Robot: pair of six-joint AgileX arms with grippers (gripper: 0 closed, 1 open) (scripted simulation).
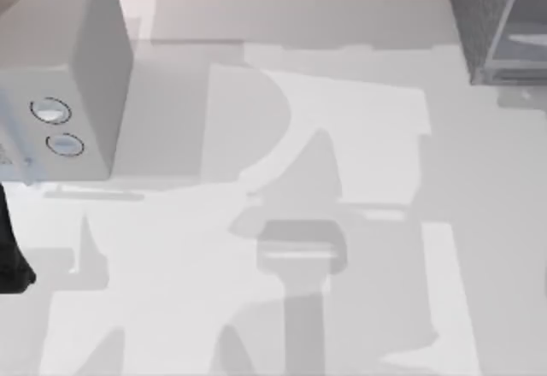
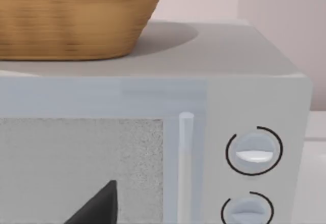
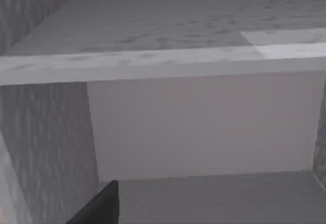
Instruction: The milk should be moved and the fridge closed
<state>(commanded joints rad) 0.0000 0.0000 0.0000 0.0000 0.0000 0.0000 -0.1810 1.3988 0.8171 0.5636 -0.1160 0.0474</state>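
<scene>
Top view: fridge (image 1: 496, 26) upright at right rear, open.

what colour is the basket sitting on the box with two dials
Light brown woven wicker basket, clearest in the left wrist view, atop the light grey dial box.

The fridge (image 1: 496, 26) is cut off by the top view's upper and right edges. The light grey box with two dials (image 1: 60, 68) is cropped at that view's left edge. A wicker basket (image 2: 71, 15) is truncated in the left wrist view.
</scene>
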